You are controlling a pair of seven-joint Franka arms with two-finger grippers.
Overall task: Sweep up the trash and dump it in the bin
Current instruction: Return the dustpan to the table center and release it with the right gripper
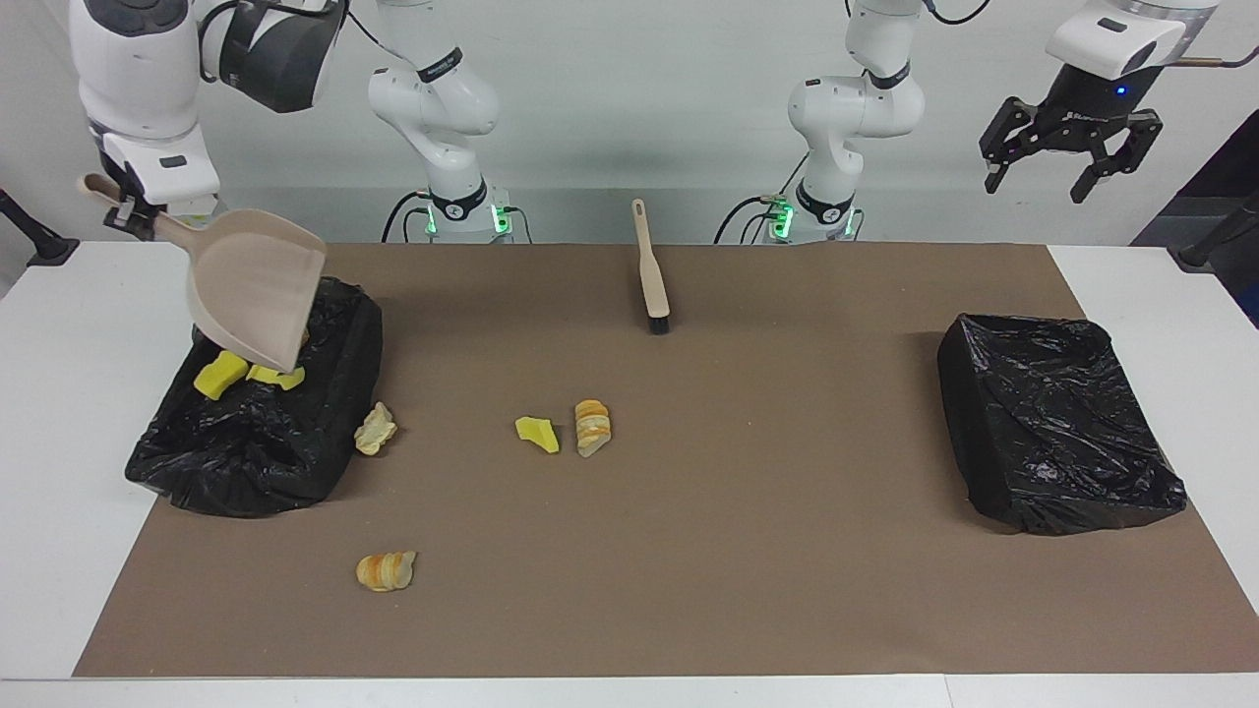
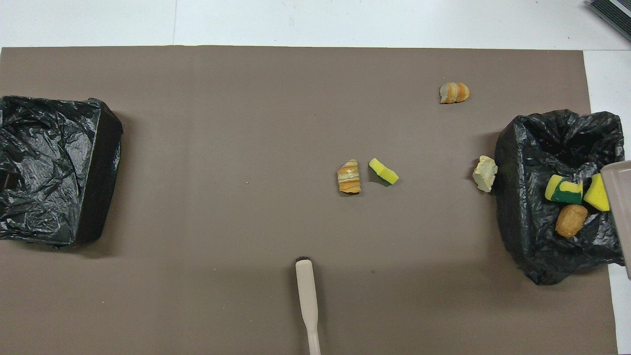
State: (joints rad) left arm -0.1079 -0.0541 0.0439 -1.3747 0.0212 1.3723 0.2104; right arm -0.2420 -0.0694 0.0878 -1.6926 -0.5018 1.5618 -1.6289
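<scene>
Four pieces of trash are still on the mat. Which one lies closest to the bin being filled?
The pale, cream-coloured lump, right beside that bin's wall; the other three lie well out on the mat.

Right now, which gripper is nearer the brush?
Hard to call; neither is close. The right gripper holds the dustpan over the bin at the right arm's end. The left gripper hangs open, waiting, at the left arm's end. The brush lies between the bases.
</scene>
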